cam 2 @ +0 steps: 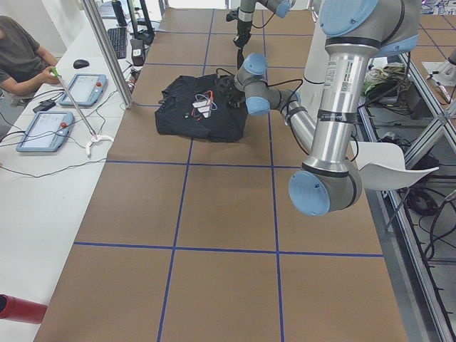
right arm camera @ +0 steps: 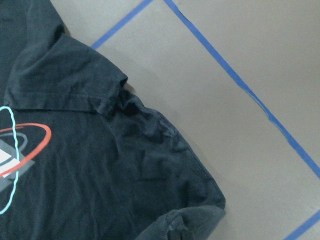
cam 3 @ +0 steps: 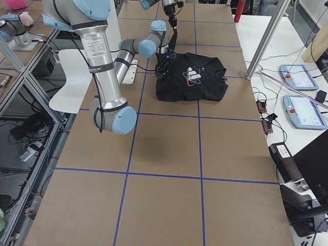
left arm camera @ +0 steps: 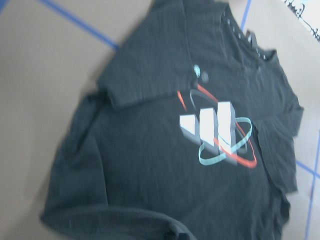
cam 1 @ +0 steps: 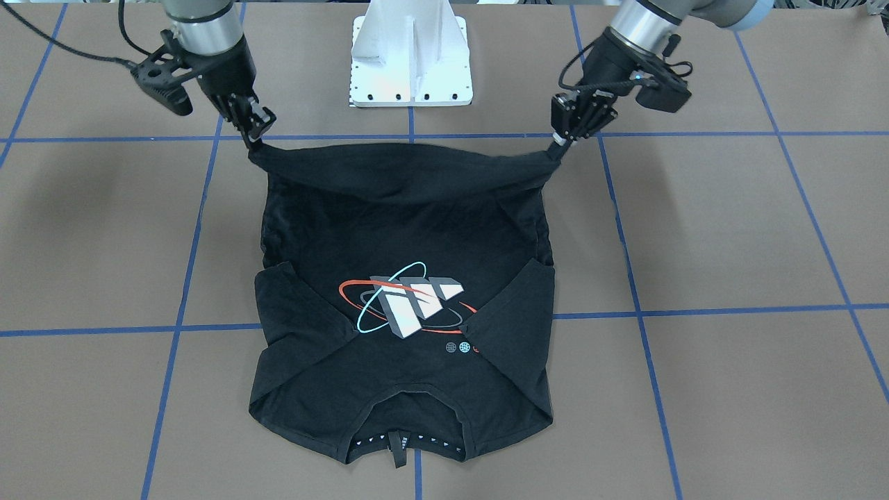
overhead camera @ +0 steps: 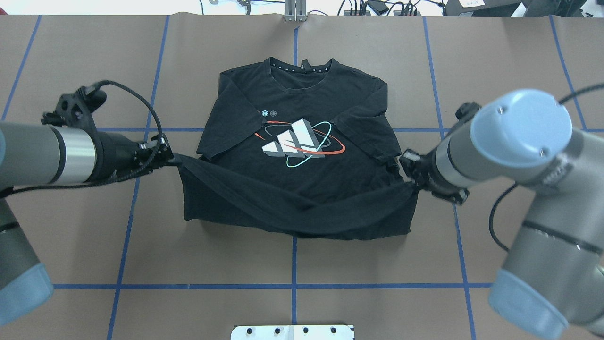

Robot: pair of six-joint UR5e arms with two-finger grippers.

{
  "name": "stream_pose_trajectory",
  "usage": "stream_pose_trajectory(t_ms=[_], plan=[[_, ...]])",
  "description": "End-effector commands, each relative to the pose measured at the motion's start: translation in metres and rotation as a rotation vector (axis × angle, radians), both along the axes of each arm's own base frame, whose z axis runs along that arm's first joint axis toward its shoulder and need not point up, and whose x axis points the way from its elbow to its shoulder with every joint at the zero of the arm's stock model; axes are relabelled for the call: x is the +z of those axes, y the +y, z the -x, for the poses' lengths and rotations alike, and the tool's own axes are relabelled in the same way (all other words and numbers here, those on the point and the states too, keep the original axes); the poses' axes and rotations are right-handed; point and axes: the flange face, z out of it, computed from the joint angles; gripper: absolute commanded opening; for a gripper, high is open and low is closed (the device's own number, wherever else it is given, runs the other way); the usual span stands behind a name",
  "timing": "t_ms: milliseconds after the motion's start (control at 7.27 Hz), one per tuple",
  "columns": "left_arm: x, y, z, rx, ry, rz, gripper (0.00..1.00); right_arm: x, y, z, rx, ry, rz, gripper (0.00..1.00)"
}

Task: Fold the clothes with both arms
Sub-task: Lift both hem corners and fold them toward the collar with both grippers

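Observation:
The black T-shirt (cam 1: pixel 417 229) lies graphic side up on the brown table, both sleeves folded in over the chest and the collar (cam 1: pixel 406 434) away from the robot. The white-grey graphic (overhead camera: pixel 299 144) with its orange-red and teal rings shows in the middle. My left gripper (overhead camera: pixel 173 160) is shut on one hem corner, also in the front view (cam 1: pixel 561 142). My right gripper (overhead camera: pixel 409 182) is shut on the other hem corner, also in the front view (cam 1: pixel 251 142). The hem is lifted and stretched between them, sagging in the middle. Both wrist views show the shirt below (left arm camera: pixel 150 165) (right arm camera: pixel 100 170).
The white slotted base block (cam 1: pixel 411 62) stands behind the hem, between the arms. Blue tape lines (overhead camera: pixel 293 264) grid the brown table. A white side bench with teach pendants (cam 3: pixel 300 110) and a seated operator (cam 2: pixel 18 50) lies beyond the shirt's collar end.

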Motion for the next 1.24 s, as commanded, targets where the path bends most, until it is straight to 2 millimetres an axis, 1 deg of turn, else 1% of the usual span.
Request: stream_pose_trajectory(t_ms=[0,138,275,413,550,688,825,963,1101], plan=[[0.03,-0.043,0.02,-0.055,-0.083,-0.028,0.0,0.021,-0.081,-0.013,0.01,0.077,-0.006,0.0],[0.043,-0.053,0.019,-0.058,-0.112,-0.027,0.0,0.022,-0.103,-0.011,0.018,0.095,-0.003,0.0],[0.044,-0.074,0.001,-0.061,-0.124,-0.02,0.0,0.021,-0.119,-0.006,0.028,0.105,0.004,0.0],[0.047,-0.114,-0.024,-0.079,-0.134,-0.013,0.0,0.017,-0.143,0.006,0.024,0.121,0.003,0.0],[0.066,-0.147,-0.036,-0.102,-0.128,-0.019,0.0,0.012,-0.175,0.02,0.039,0.12,0.004,0.0],[0.085,-0.176,-0.027,-0.125,-0.125,-0.082,0.0,0.023,-0.206,0.034,0.051,0.119,0.0,0.0],[0.086,-0.194,-0.031,-0.132,-0.134,-0.098,0.0,0.042,-0.226,0.043,0.054,0.115,-0.013,0.0],[0.083,-0.209,-0.044,-0.134,-0.141,-0.086,0.0,0.061,-0.237,0.054,0.052,0.113,-0.018,0.0],[0.081,-0.23,-0.062,-0.134,-0.148,-0.082,0.0,0.075,-0.245,0.061,0.053,0.112,-0.021,0.0]])
